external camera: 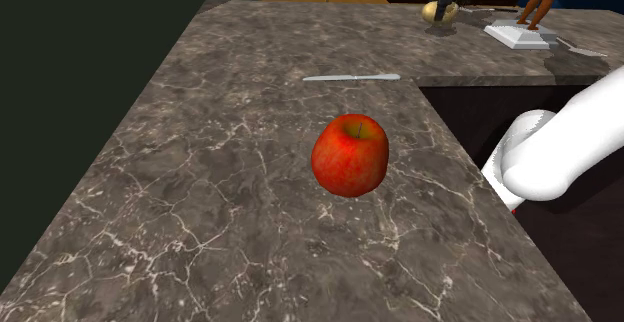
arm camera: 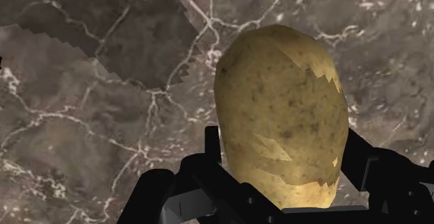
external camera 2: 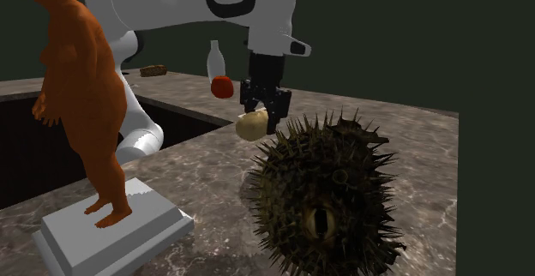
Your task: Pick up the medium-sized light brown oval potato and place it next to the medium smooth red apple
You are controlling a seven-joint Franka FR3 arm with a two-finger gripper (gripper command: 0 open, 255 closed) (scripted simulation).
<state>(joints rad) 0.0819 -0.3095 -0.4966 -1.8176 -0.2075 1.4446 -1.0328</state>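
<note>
Fingers are clamped on the potato [arm camera: 282,111], one black finger [arm camera: 212,146] on each long flank. The gripper [external camera 2: 263,114] hangs it just off the counter [external camera: 200,120], over the far end near the back edge. It's near the spiky puffer fish [external camera 2: 330,197] and the orange figure [external camera 2: 77,86] on its white base. The apple [external camera: 350,155] sits well apart on the near stretch of counter, close to the inner edge where the slab turns its corner. A knife [external camera: 352,77] lies between the two.

I read the potato as firm and fairly heavy for its size. Its skin looks dry and matt, so it shouldn't squirm, though those rounded sides could let it pivot. The hold looks to be across the narrow width, low on the body, with much of it sticking out past the fingertips, so I'd carry it gently. The apple will likely roll if nudged, so I want to come down beside it, not touching.
</note>
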